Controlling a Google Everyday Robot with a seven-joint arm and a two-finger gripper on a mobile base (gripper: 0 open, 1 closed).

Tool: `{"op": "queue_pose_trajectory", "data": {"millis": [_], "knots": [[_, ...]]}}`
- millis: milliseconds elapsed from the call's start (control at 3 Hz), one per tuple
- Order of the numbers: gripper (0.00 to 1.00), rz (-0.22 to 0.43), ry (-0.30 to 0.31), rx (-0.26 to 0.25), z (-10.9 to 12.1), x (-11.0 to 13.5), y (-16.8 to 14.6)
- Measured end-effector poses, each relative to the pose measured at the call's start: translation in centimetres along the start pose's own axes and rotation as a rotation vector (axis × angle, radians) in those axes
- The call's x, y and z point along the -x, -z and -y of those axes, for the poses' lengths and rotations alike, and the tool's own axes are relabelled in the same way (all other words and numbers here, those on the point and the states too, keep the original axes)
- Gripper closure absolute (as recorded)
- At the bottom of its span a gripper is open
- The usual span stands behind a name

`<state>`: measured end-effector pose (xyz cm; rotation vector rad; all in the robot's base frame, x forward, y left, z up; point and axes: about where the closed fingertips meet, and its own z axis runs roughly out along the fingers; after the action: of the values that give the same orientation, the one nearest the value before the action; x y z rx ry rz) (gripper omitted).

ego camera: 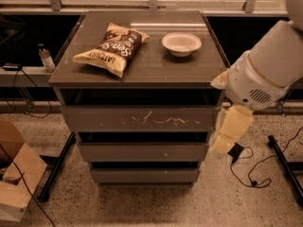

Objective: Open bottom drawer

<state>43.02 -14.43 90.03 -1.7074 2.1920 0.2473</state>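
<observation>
**A:** Camera view first, and it is the only one being offered. Where is the gripper (225, 136) being held?

**B:** It is being carried low at the end of the white arm (265, 72), just beside the right edge of the cabinet (142, 72). It is hanging level with the top drawer front. It is being held wide.

**A:** And where is the bottom drawer (144, 175) lying?

**B:** It is sitting below the gripper and across to its far side, the lowest and shallowest of three fronts. It is being kept flush, so it is judged closed. The scratched top front (142, 118) is lying at gripper level.

**A:** Which step is being worked on, then?

**B:** The approach is being judged as the step in hand. Nothing is being touched, and no contact with any drawer is being made.

**A:** What is being asked of the next move?

**B:** The gripper is likely needing to be lowered past the middle front and brought round before the bottom one. No handle is being shown, so the dark gap above that front is probably being relied on for a hold, followed by a straight pull outward.

**A:** Is anything else being noted?

**B:** A chip bag (111, 48) and a bowl (181, 43) are resting well above the gripper, on the cabinet top. A cable (246, 174) is trailing on the floor just below it.
</observation>
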Motion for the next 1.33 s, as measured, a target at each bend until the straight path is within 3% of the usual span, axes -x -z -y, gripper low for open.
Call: {"op": "queue_pose_trajectory", "data": {"millis": [333, 667, 1000, 1333], "knots": [[0.0, 0.143, -0.059, 0.082, -1.3, -0.2, -5.9], [0.0, 0.312, -0.165, 0.183, -1.8, -0.4, -11.7], [0.0, 0.336, -0.186, 0.205, -2.0, -0.2, -12.4], [0.0, 0.353, -0.235, 0.21, -3.2, -0.6, -15.1]]}}
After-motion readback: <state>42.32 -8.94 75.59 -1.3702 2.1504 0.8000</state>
